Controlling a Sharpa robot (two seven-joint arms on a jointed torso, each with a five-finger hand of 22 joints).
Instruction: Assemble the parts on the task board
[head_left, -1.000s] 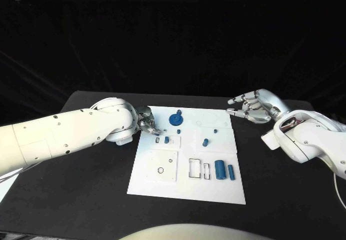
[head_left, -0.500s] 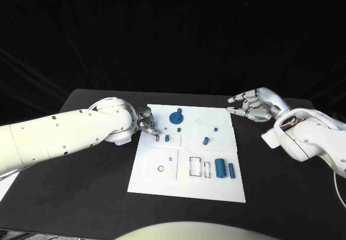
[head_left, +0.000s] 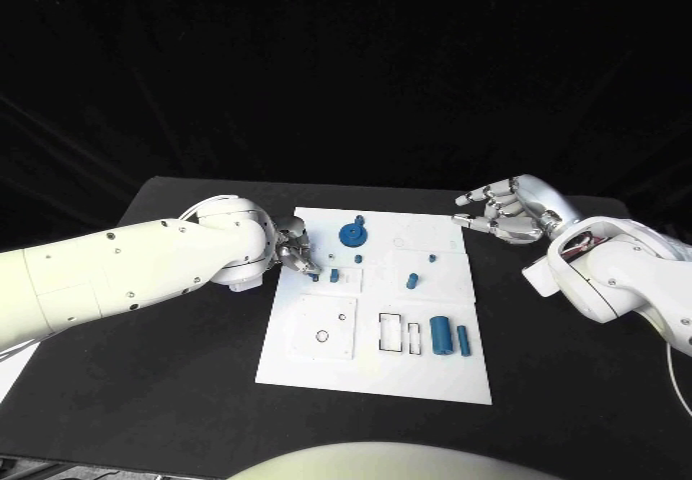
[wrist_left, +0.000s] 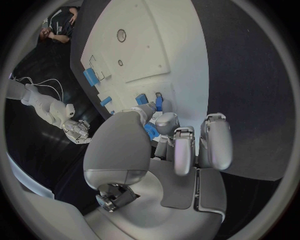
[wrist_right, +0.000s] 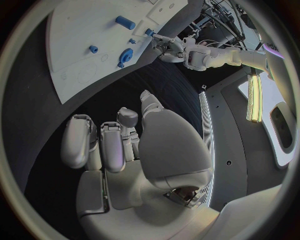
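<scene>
I'm working my left hand at the left edge of the task board, fingertips down by the small blue parts near the board's far-left quarter. In the left wrist view I'm pinching a small blue piece between thumb and fingers, just above the board; one more small blue peg is sitting right beside the held one. So the left hand is gripping that piece, not empty.

My right hand is hovering off the board's far-right corner, over the black counter, fingers loosely curled and apart, holding nothing.

Other parts on the board: blue gear at the far side, a short blue peg mid-board, and two blue cylinders lying at the near right beside the rectangular outlines.

How I'd do this step well, judging from here:
- Keeping the pinch light but firm; the piece is small and likely to twist out.
- Lining it up over its seat before lowering; I can't tell which recess it belongs to, my own fingers are hiding it.
- Going down straight, no sideways drag, or I'm knocking the neighbouring peg.
- Letting go only once it's sitting flat.
- Keeping the right hand parked clear.
</scene>
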